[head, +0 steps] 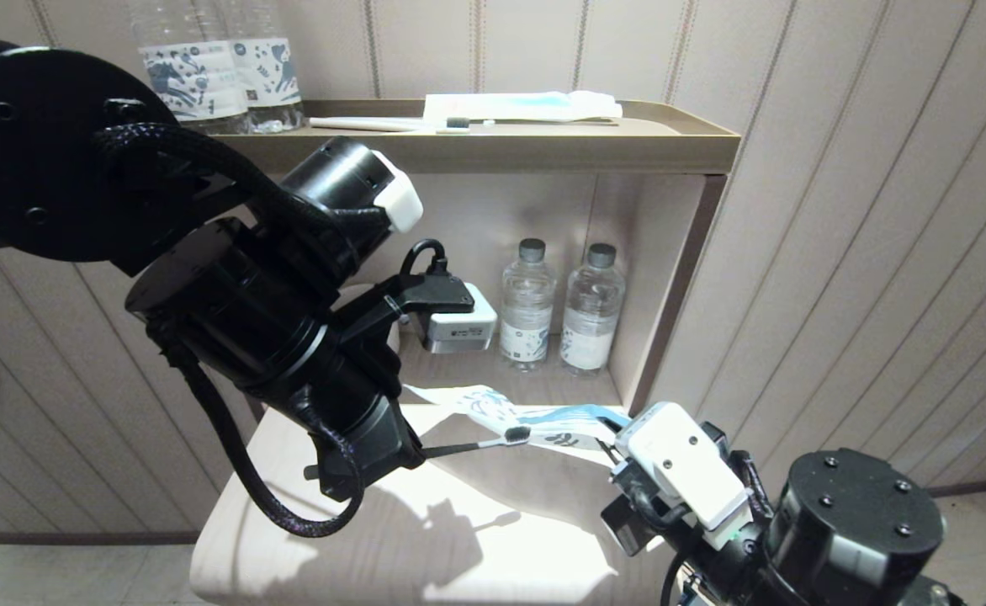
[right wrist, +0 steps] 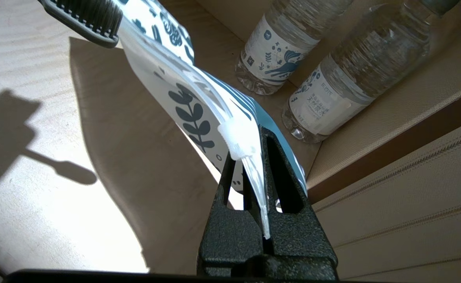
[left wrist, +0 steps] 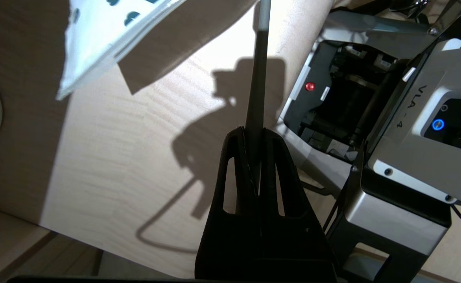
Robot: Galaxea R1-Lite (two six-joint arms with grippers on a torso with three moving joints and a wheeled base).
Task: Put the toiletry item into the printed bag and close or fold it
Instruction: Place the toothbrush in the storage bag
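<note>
The left gripper (left wrist: 254,133), jaws pinching the toothbrush (head: 493,441) by its handle, holds it level above the surface (head: 426,539), head aimed along its long axis at the printed bag (head: 527,418). The right gripper (right wrist: 254,157) has its jaws clamped on the bag's strip-seal end; the brush head sits at the bag's side, not yet inside.

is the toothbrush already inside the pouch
No, the left gripper holds the toothbrush in the air with its bristled head just outside the pouch, which the right gripper grips by one edge.
</note>
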